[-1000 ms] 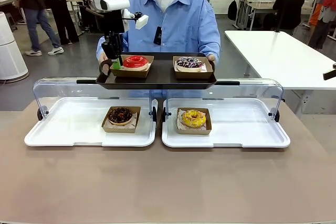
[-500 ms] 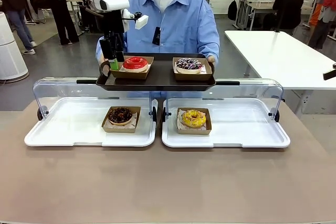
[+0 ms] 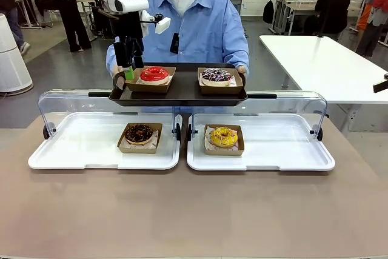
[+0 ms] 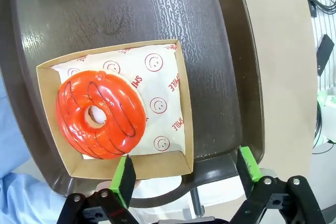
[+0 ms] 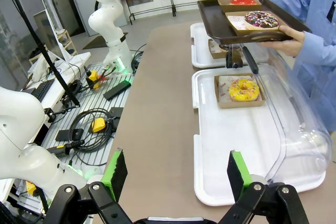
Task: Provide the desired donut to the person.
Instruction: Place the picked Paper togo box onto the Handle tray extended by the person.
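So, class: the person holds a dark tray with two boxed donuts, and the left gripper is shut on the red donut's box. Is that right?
Not quite. The left gripper is open, one green pad over the edge of the red donut's box, as the left wrist view shows. The rest holds: the person holds the dark tray with two boxed donuts.

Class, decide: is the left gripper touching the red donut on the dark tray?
Apart. In the left wrist view, the left gripper stands open; one green fingertip is close beside the red donut on the dark tray.
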Controlling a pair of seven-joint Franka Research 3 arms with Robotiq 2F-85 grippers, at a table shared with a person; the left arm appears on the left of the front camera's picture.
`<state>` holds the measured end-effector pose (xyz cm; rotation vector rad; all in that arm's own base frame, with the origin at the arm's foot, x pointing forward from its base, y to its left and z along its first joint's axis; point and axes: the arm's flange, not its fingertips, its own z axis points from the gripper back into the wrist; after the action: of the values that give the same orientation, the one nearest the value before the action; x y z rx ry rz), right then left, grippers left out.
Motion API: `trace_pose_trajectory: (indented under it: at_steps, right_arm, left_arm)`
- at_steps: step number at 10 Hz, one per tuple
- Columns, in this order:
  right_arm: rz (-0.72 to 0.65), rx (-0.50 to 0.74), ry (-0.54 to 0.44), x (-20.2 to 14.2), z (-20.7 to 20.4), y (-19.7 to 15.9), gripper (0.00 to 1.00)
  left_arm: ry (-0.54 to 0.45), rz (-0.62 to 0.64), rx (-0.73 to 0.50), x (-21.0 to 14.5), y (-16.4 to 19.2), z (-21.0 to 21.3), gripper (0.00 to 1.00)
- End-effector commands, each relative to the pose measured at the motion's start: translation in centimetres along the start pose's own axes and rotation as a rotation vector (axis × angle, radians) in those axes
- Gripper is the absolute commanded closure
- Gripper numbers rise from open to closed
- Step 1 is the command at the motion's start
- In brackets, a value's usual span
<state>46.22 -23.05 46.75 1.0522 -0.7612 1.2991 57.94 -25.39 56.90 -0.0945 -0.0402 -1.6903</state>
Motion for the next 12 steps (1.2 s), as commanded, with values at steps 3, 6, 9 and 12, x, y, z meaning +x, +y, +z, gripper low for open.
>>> trace_pose_trajectory:
  at_steps: [3,6,9,12]
  right_arm:
    - [0.001,0.006,-0.003,0.1,0.0,0.1,0.00]
    - [0.001,0.006,-0.003,0.1,0.0,0.1,0.00]
    - [0.001,0.006,-0.003,0.1,0.0,0.1,0.00]
    - [0.001,0.006,-0.003,0.1,0.0,0.1,0.00]
  left_arm:
    - [0.098,-0.063,0.016,-3.7,-6.9,0.7,0.00]
    - [0.088,-0.067,0.094,-8.0,-14.7,1.0,0.00]
    - [0.081,-0.065,0.116,-12.3,-19.1,0.9,0.00]
    - [0.037,-0.022,0.106,-15.3,-19.6,0.6,0.00]
